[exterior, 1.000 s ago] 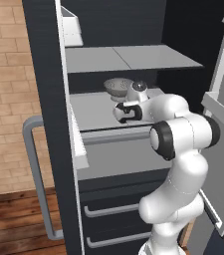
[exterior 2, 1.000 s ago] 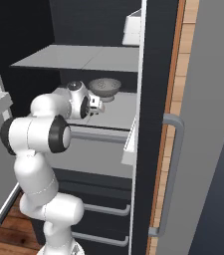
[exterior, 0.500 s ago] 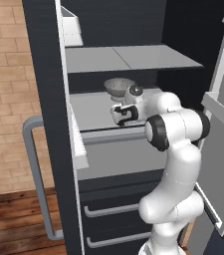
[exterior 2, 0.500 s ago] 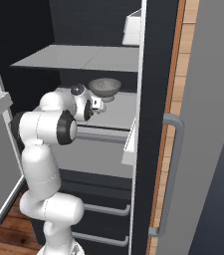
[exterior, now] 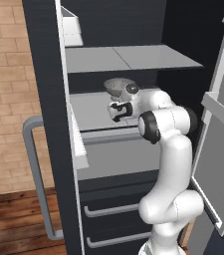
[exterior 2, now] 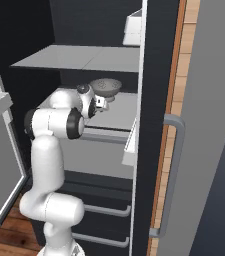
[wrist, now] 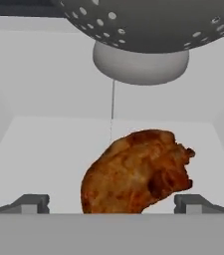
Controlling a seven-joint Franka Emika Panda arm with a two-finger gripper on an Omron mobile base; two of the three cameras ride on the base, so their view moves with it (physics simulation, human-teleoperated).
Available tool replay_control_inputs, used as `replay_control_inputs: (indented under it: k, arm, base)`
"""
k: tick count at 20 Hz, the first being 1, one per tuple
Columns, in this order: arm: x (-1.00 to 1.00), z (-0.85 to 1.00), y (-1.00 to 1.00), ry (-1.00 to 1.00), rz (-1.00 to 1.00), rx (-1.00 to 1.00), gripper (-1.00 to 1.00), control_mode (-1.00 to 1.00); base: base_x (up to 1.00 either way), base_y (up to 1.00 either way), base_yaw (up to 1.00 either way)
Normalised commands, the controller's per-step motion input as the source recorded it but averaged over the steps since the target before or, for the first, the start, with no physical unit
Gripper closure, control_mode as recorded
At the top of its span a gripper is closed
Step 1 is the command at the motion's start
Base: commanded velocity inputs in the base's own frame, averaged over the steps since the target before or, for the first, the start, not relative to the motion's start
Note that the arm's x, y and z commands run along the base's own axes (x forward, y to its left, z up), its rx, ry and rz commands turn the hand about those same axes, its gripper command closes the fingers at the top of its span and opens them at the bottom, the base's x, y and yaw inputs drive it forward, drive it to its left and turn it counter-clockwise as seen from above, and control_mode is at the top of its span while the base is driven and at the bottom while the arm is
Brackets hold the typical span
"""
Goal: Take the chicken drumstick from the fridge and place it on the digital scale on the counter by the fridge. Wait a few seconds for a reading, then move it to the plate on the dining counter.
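In the hand view, the gripper [wrist: 111, 204] stands wide open, its two grey fingertips [wrist: 31, 203] low at the left and right of the frame. The chicken drumstick [wrist: 136, 172] lies between them at lower centre, on the pale fridge shelf [wrist: 44, 144], touched by neither tip. Beyond it, at the top of the frame, sits a perforated colander [wrist: 143, 30]. In the left base view, the gripper [exterior: 117, 110] reaches into the open fridge [exterior: 44, 74] at mid-frame, just below the colander [exterior: 116, 85].
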Motion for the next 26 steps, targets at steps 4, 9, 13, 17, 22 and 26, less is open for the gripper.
replay_control_inputs:
  k: [4, 9, 13, 17, 22, 26]
  arm:
    - [0.52, -0.38, 0.00, 0.07, 0.00, 0.01, -1.00, -1.00]
    - [0.15, -0.46, 0.00, 0.08, 0.00, 0.00, 1.00, -1.00]
    - [-0.25, -0.48, 0.00, 0.01, -0.02, 0.00, 1.00, -1.00]
    - [-0.88, -0.27, 0.00, -0.09, -0.02, 0.00, 1.00, -1.00]
    - [-1.00, -0.03, -0.02, -0.32, -0.01, 0.02, 1.00, -1.00]
    - [-1.00, 0.30, -0.14, -0.31, -0.02, 0.09, 1.00, -1.00]
  base:
    - [0.00, 0.00, 0.00]
    - [0.00, 0.00, 0.00]
    - [0.00, 0.00, 0.00]
    - [0.00, 0.00, 0.00]
    - [0.00, 0.00, 0.00]
    - [0.00, 0.00, 0.00]
